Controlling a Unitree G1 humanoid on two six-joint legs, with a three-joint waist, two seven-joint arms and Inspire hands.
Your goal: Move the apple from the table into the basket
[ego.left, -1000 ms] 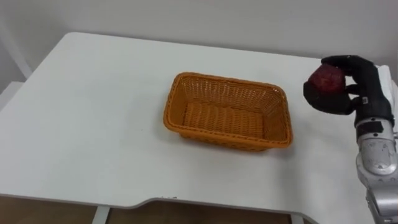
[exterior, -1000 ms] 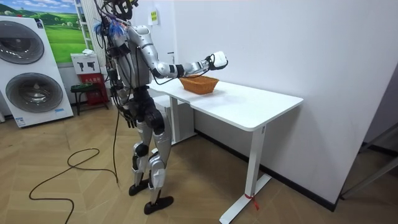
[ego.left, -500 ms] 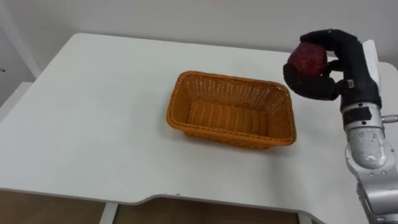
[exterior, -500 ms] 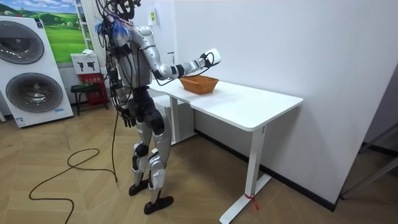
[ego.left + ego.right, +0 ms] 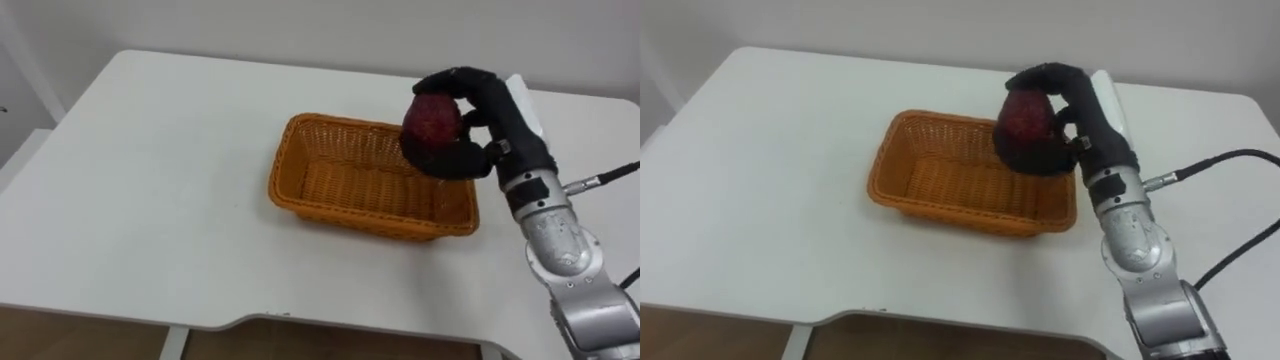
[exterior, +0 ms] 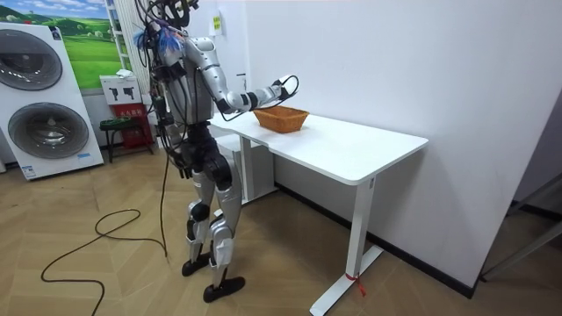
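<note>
A dark red apple [image 5: 432, 118] [image 5: 1026, 116] is held in my right hand [image 5: 470, 125] [image 5: 1060, 120], whose black fingers and thumb curl round it. The hand hangs above the right end of an orange wicker basket [image 5: 320, 185] [image 5: 925, 175], which stands empty in the middle of the white table [image 5: 150, 150]. In the room view I stand at the table's end with my right hand [image 6: 279, 88] stretched out over the basket [image 6: 281, 118].
The table's front edge [image 5: 250, 325] runs close below the basket, with a notch in it. A wall rises right behind the table's far edge. A dark cable [image 5: 1230, 160] trails from my right forearm. Washing machines [image 6: 39, 96] stand at the room view's left.
My right hand has carried the apple leftward from beside the basket's right end to above its right end. The basket has stayed put.
</note>
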